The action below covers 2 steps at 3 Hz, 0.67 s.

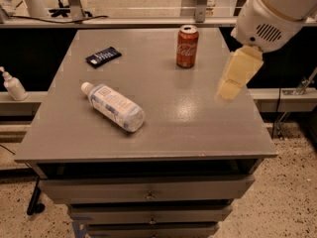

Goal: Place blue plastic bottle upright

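Blue plastic bottle (113, 107) lies centrally; end effector (227, 89) (grip unclear) hovers by table (188, 118) edge.

Gripper (228, 89) over table (198, 125) R edge, blurred; arm (277, 11) cut off top-right.

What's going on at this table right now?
A one-armed robot is meant to stand a bottle up and has not touched it. Its gripper hangs over the right side of the grey table, holding nothing. The blue plastic bottle lies on its side on the left part, cap toward the back left. A red can stands upright at the back, and a dark packet lies flat at the back left.
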Each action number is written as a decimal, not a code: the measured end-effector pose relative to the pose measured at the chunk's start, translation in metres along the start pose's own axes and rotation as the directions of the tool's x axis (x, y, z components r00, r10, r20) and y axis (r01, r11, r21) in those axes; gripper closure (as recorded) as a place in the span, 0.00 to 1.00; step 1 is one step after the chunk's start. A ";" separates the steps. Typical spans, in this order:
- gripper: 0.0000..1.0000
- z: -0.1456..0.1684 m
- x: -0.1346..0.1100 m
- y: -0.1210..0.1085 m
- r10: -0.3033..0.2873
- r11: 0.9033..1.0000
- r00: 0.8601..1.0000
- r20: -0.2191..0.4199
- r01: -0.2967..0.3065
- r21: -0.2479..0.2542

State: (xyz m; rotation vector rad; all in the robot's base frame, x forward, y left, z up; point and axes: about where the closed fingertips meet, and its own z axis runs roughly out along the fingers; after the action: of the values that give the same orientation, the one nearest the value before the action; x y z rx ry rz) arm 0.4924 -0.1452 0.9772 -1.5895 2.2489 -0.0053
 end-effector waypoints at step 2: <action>0.00 0.044 -0.108 0.036 0.129 0.985 0.986 0.107 -0.115 -0.131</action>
State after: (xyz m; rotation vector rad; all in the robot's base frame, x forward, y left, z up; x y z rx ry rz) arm 0.5039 -0.0246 0.9612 -1.4694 2.2910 0.2579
